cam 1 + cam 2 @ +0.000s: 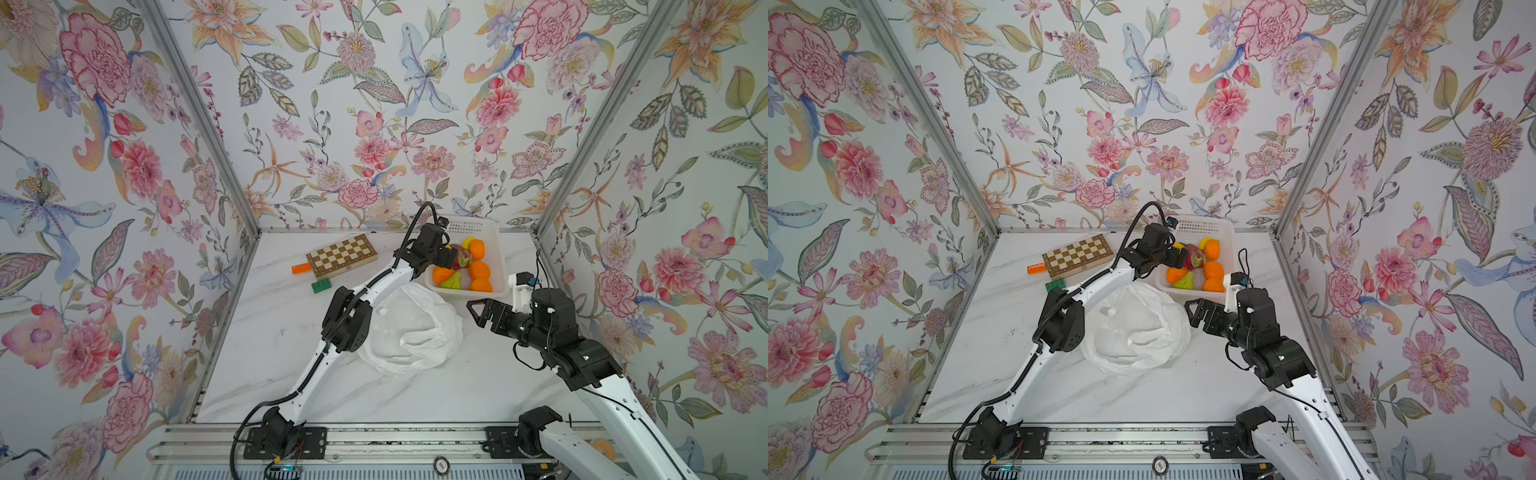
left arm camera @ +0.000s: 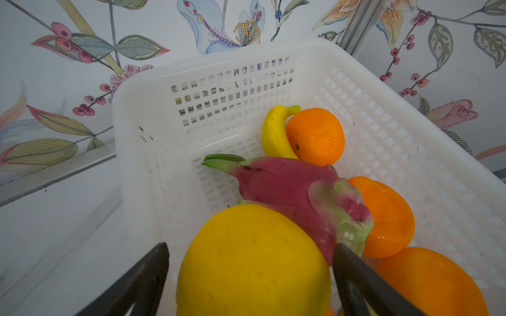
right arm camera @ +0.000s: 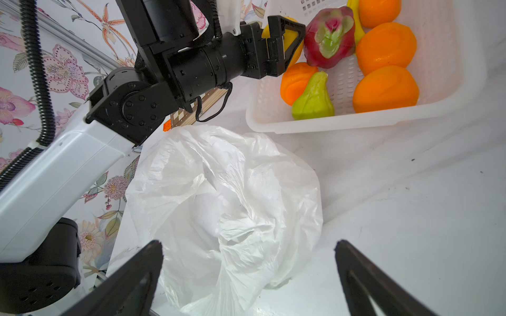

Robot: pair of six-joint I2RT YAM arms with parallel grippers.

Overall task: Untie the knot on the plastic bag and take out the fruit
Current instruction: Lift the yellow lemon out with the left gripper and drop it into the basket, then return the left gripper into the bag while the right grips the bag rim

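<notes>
Up close, left wrist view shows left gripper (image 2: 251, 246) spread astride yellow fruit (image 2: 252, 273), barely seen from above; right gripper (image 3: 249, 243) gapes near bag (image 3: 219, 191).

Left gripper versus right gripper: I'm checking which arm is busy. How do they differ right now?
The left gripper is over the white basket; the right gripper hovers by the plastic bag, short of the basket. The left gripper straddles a yellow fruit; the right gripper has nothing between its jaws. Both stand open.
</notes>
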